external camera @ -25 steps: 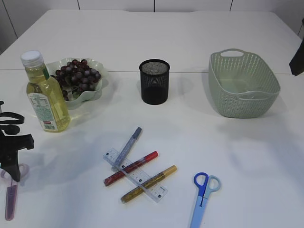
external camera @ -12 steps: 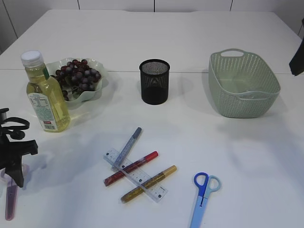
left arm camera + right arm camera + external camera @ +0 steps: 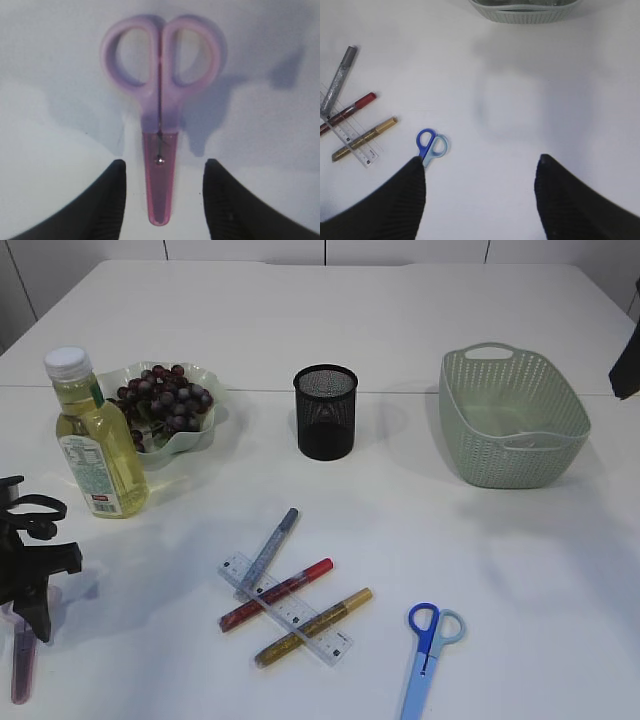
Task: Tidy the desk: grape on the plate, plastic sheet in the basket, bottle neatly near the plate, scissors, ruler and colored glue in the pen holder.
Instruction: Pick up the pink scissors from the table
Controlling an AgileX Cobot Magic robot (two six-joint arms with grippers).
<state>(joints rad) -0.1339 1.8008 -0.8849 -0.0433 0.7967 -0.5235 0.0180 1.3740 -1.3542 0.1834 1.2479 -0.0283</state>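
Purple scissors (image 3: 161,90) with a pink blade sheath lie on the white table, their tip between the fingers of my left gripper (image 3: 164,162), which is open and touches nothing. In the exterior view this gripper (image 3: 35,625) hangs at the far left over those scissors (image 3: 22,665). My right gripper (image 3: 480,159) is open, empty and high above the table. Blue scissors (image 3: 425,650) lie near the front. A clear ruler (image 3: 290,612) lies crossed with grey (image 3: 270,545), red (image 3: 275,594) and gold (image 3: 312,626) glue pens. Grapes (image 3: 165,395) sit on the plate (image 3: 205,435), with the bottle (image 3: 98,455) upright beside it. The plastic sheet is out of view.
The black mesh pen holder (image 3: 325,412) stands at the centre back. The green basket (image 3: 512,420) sits at the back right. A dark part of the right arm (image 3: 626,365) shows at the right edge.
My left gripper has come down a little, over the purple scissors. Nothing else has moved.
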